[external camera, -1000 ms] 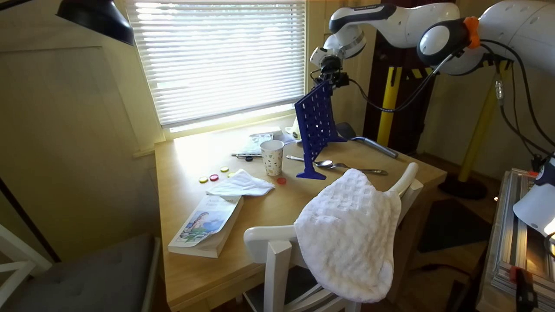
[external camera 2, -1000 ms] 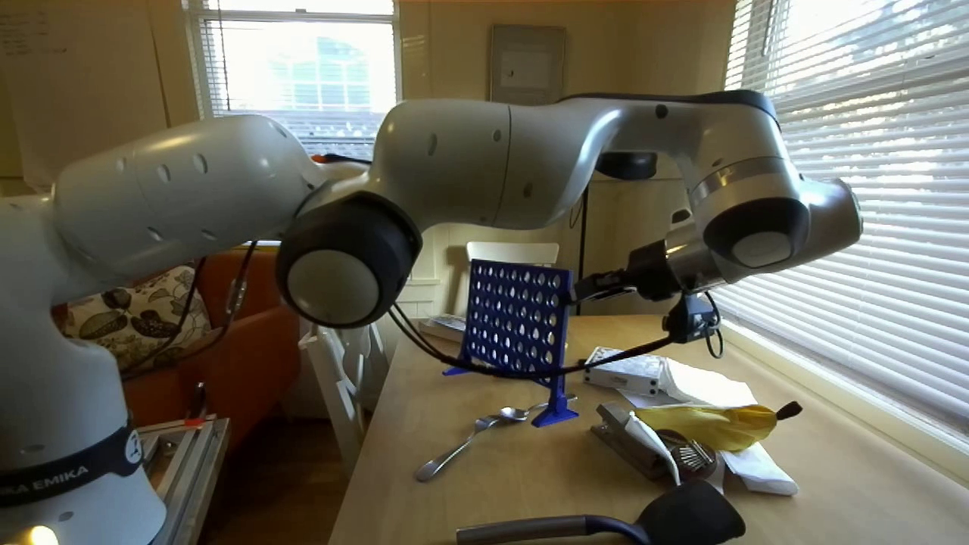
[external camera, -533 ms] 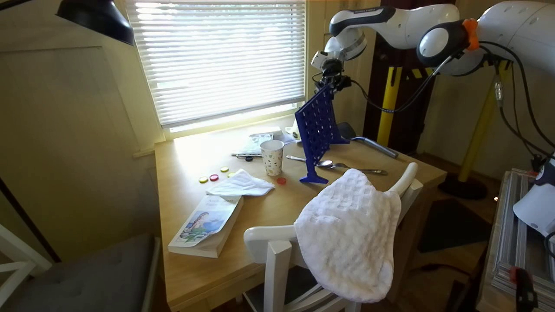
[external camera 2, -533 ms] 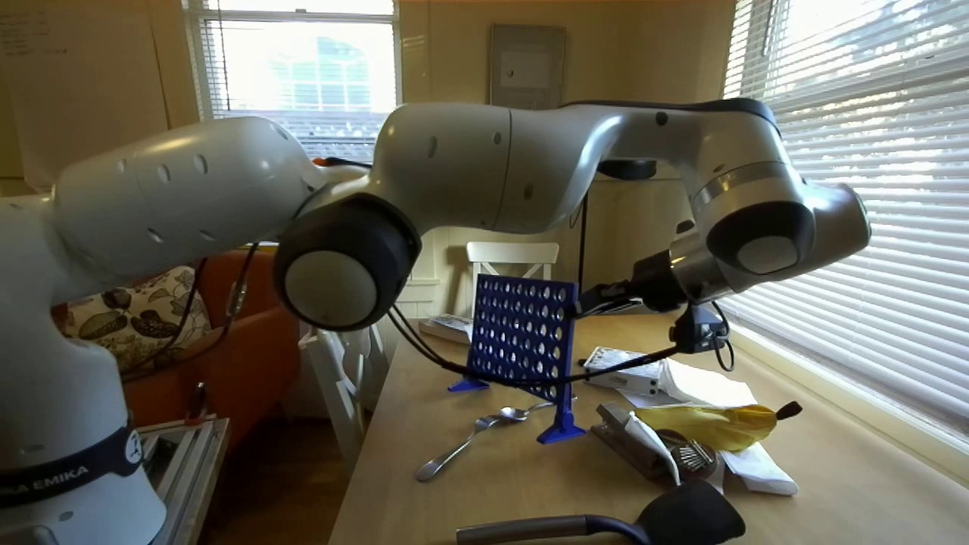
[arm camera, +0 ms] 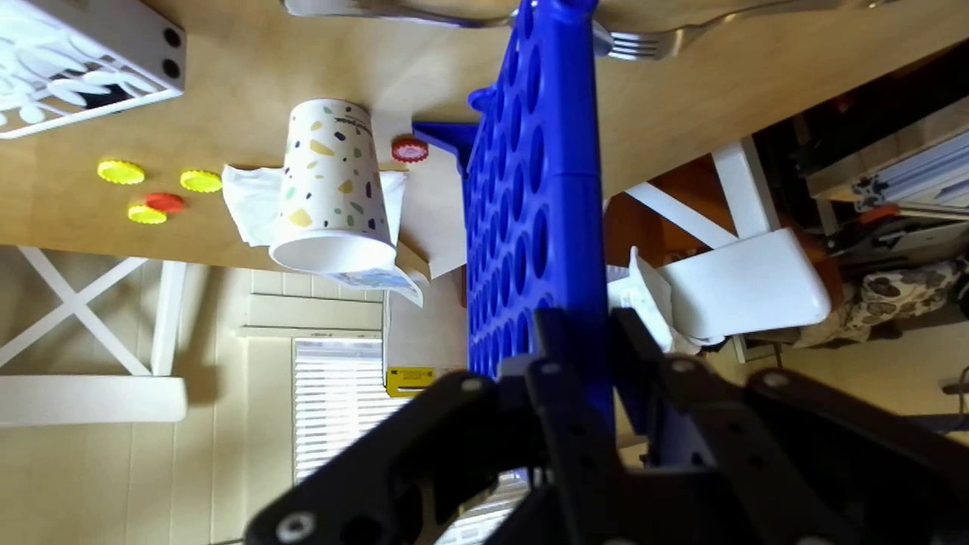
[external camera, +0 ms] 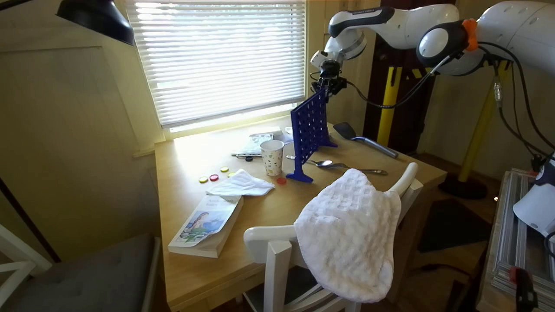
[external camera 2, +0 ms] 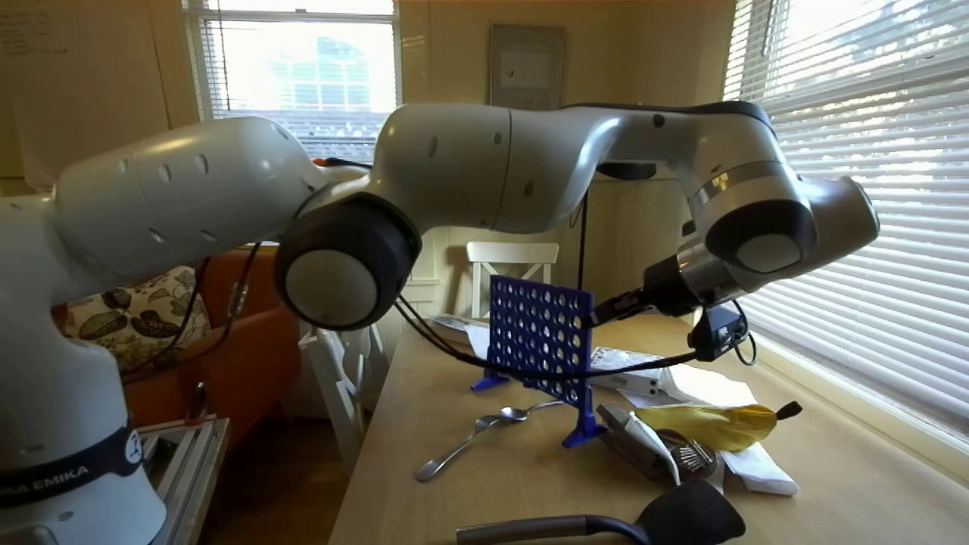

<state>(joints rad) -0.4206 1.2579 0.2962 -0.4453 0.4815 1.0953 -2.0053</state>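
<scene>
At two o'clock from the paper cup [external camera: 272,158] in an exterior view, gripper [arm camera: 584,327] is pinching the blue grid [external camera: 308,128], judged light, stiff, slickish, by its end post [arm camera: 573,197], likely the best hold.

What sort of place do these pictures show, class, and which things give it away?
Probably a dining area in a home, judging by the fork on the wooden table and the leaf-print cushion in the room.
</scene>
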